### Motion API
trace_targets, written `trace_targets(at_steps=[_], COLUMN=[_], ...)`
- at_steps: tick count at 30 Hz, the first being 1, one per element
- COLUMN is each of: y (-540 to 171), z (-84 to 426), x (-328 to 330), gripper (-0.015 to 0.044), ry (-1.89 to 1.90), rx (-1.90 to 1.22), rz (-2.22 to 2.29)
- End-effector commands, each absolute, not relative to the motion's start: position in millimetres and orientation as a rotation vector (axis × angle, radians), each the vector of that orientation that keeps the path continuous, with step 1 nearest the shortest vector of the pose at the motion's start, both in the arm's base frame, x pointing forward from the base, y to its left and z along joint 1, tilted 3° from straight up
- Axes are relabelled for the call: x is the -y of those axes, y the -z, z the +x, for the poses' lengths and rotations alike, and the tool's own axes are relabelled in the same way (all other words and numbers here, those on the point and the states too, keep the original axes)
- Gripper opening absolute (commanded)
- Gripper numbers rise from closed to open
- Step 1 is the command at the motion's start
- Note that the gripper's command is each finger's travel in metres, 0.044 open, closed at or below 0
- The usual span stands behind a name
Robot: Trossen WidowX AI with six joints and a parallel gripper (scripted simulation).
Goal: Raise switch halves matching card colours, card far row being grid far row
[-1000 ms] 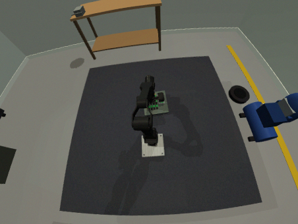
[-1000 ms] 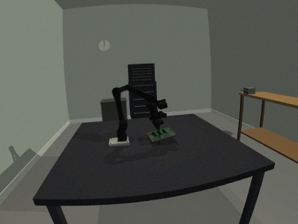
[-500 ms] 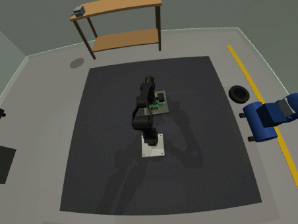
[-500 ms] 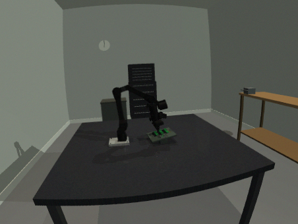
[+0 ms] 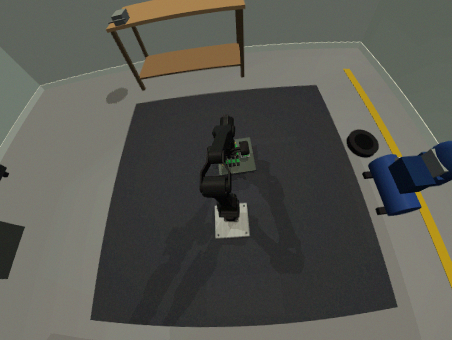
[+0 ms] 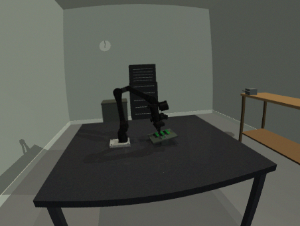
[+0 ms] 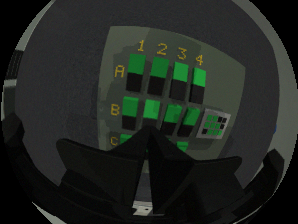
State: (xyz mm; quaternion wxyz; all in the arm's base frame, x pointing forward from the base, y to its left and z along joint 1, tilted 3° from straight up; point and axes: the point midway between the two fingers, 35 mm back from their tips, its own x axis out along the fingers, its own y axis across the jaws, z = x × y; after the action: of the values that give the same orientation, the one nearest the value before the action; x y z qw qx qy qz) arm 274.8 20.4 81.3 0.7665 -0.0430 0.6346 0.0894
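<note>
Wrist view, left to right. Panel (image 5: 250, 167) (image 6: 155, 139) (image 7: 106, 65), one, tilted, on the dark table (image 5: 150, 260) (image 6: 156, 169); by the look of it, stiff and fixed enough to bear light presses. Lettered A to C, numbered 1 to 4.

Column 1: rocker A1 (image 7: 134, 72), rocker B1 (image 7: 130, 112), rocker C1 (image 7: 126, 138), the last only partly in view. Two-tone, green far half, dark near half. Probably light in action, hard and smooth; not for grasping, but for pressing near the outer edge of the raised end. Likely to slip under a sideways push.

Column 2: rocker A2 (image 7: 159, 75); rocker B2 (image 7: 151, 111), with gripper (image 5: 235, 151) (image 6: 160, 130) (image 7: 149, 129) just in front, over the near part. Fingers closed together, nothing between, serving as a blunt prod. Contact: cannot tell. Row C here hidden behind the fingers.

Columns 3 and 4: rockers A3 (image 7: 179, 80), A4 (image 7: 198, 85), B3 (image 7: 171, 118), B4 (image 7: 189, 121). Close-set; risk of brushing a neighbour.

Far right: card (image 7: 214, 124), flat beside row B, green and dark squares, for reading only. Container proper: none seen on the panel; rockers seated in rows, nothing loose.
</note>
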Motion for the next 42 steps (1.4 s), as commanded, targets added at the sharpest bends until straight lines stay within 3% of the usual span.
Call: trace_targets(at_steps=[1, 42], y=[-79.7, -74.3], z=[274.7, 275.5], x=[-20.8, -21.2], gripper=[0.0000, 0.0000], ry=[-0.193, -0.193], rx=[-1.382, -1.382], rz=[-0.088, -0.088])
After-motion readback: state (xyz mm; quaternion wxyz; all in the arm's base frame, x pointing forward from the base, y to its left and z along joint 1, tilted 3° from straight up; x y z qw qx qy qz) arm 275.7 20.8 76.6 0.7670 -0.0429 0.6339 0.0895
